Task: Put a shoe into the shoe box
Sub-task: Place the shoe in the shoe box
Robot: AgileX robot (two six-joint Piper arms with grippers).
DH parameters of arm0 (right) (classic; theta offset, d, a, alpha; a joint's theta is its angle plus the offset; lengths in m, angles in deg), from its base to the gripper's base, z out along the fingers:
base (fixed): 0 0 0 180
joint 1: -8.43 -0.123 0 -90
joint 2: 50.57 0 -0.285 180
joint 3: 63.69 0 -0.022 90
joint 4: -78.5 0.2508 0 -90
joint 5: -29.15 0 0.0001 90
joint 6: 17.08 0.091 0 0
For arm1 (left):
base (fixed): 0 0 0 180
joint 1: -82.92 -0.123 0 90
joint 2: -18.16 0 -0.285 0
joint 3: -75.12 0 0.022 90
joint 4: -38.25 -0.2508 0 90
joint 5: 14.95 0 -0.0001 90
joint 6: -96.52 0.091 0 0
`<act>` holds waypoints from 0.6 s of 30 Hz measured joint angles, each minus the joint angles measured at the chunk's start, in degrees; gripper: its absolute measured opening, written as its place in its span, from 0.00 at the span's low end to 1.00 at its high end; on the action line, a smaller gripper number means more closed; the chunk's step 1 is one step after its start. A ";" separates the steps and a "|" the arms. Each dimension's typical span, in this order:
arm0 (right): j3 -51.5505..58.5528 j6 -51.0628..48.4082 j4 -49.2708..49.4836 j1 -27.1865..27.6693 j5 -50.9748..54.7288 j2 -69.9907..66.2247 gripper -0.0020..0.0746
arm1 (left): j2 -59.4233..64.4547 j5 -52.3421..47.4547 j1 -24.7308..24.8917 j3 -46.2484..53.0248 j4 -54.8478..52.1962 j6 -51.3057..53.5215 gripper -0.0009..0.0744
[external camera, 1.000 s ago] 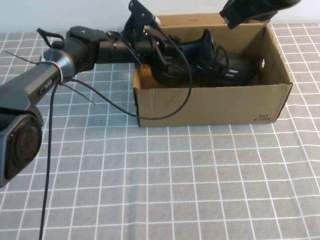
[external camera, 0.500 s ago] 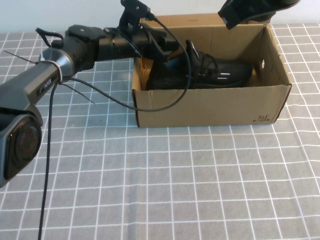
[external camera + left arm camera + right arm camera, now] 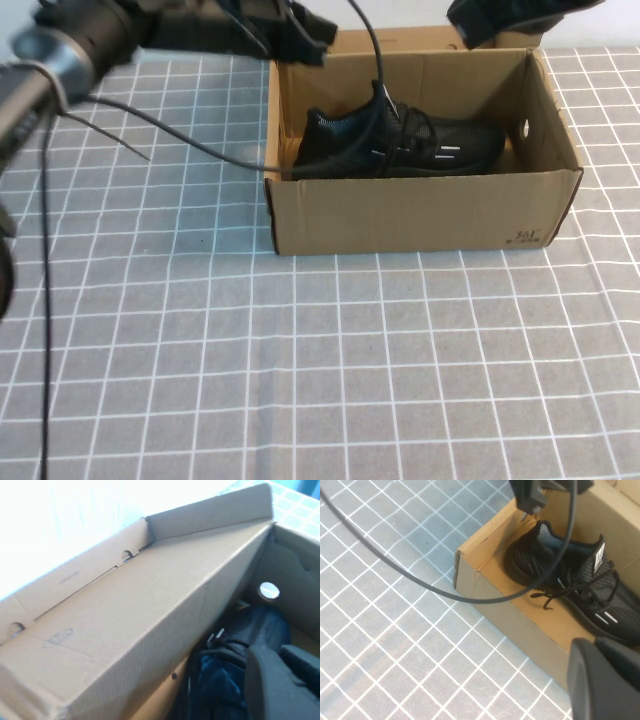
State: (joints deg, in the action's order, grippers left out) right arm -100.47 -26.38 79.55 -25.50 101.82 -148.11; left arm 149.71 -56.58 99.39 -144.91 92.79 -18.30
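The shoe (image 3: 400,148) sits inside the box (image 3: 420,215) in the upper middle of the high view, lying lengthwise along the box with its heel toward the frame's left and toe toward the right, sole down. The left gripper (image 3: 300,35) is up above the box's upper-left corner, clear of the shoe, and honestly I can't tell its grip state. The right gripper (image 3: 495,20) hangs over the box's far wall at the top edge, same deal.
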 joint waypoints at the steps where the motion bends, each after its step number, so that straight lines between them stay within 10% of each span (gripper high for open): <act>1: 0.00 0.00 0.00 0.00 0.00 0.36 0.01 | -1.37 -0.93 0.00 0.00 -2.33 -1.61 0.03; 18: 23.68 7.61 -0.10 0.00 0.00 24.56 0.01 | -21.12 -13.02 0.00 1.63 -18.08 -21.24 0.01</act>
State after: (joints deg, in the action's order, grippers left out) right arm -76.78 -18.78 79.44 -25.50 101.82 -123.55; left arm 128.59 -69.59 99.39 -143.28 74.70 -39.54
